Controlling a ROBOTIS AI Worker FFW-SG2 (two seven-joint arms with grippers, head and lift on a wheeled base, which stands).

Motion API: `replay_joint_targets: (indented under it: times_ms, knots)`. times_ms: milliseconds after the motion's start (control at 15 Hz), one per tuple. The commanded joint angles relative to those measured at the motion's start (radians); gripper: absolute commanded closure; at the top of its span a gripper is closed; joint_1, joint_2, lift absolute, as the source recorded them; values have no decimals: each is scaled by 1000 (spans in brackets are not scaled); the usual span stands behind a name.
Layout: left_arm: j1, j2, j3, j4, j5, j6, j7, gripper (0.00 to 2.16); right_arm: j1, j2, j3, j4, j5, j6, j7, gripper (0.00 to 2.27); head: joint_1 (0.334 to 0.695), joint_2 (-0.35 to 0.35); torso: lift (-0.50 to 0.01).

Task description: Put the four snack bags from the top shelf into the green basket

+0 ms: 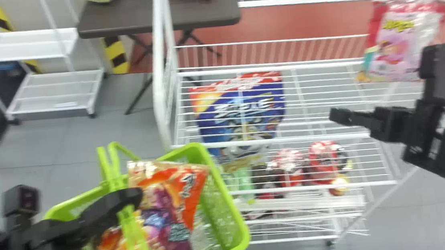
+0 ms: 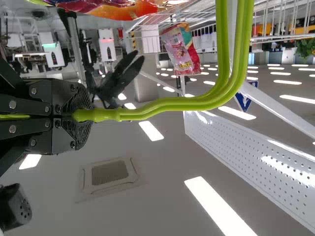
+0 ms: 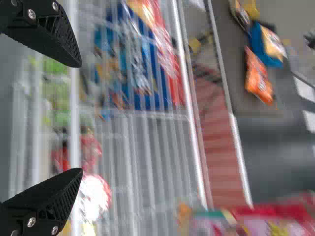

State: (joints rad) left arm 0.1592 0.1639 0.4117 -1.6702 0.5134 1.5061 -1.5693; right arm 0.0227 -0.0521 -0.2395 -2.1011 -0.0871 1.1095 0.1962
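My left gripper (image 1: pixel 132 200) holds the handles of the green basket (image 1: pixel 230 217) at the lower left; in the left wrist view the gripper (image 2: pixel 81 116) is shut on the green handle (image 2: pixel 162 105). Orange-and-purple snack bags (image 1: pixel 170 214) lie in the basket. My right gripper (image 1: pixel 388 86) stands open over the rack's right side, below and left of a pink snack bag (image 1: pixel 400 43). A blue snack bag (image 1: pixel 241 111) shows behind white wires at the rack's left. Between the spread fingers of the right gripper (image 3: pixel 79 117), in its wrist view, rack wires pass, with red packages behind them.
The white wire rack (image 1: pixel 328 136) has an upright post at its left, close to the basket. Red-and-white packages (image 1: pixel 324 160) sit on a lower level. Behind stands a dark table (image 1: pixel 124 18) with more bags; a white cart (image 1: pixel 52 89) is at the far left.
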Motion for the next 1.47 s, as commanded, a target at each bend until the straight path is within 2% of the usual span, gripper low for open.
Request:
replay_joint_targets:
  times_ms: [0, 200, 333, 467, 733, 800, 867, 933, 1000, 1067, 1400]
  knots:
    - [6, 2, 2, 12, 0, -13, -11, 2145, -92, 0, -18, 197, 87, -245, 0, 53, 695, -153, 0]
    - [13, 0, 6, 17, 0, -16, -11, 2145, -211, -2, -34, 417, 178, -451, -31, 53, 695, -208, 0]
    - [14, 0, 12, 23, 0, -16, -11, 2145, -282, -11, -55, 527, 213, -506, -55, 53, 695, -225, 0]
    - [20, 0, 24, 23, 0, -16, -11, 2145, -333, -37, -58, 615, 227, -524, -80, 53, 695, -251, 0]
    - [26, 2, 33, 44, -1, -43, -11, 2145, -448, -48, -49, 837, 314, -595, -113, 73, 695, -273, 0]
    - [26, -1, 32, 44, -3, -43, -11, 2145, -472, -48, -46, 883, 333, -598, -113, 262, 695, -274, 0]
    - [26, -1, 32, 44, -4, -43, -11, 2145, -483, -46, -46, 905, 329, -601, -113, 589, 695, -271, 0]
    - [29, -1, 32, 44, -4, -43, -11, 2145, -487, -46, -46, 909, 333, -601, -113, 1021, 695, -268, 0]
    - [33, 2, 33, 47, -6, -46, -11, 2145, -487, -46, -46, 909, 331, -595, -113, 1744, 695, -266, 0]
    - [33, 2, 35, 53, -4, -53, -11, 2145, -471, -45, -40, 906, 320, -573, -115, 2250, 695, -265, 0]
    - [33, 3, 35, 63, -4, -56, -11, 2145, -376, -37, -44, 753, 236, -576, -109, 2260, 695, -254, 0]
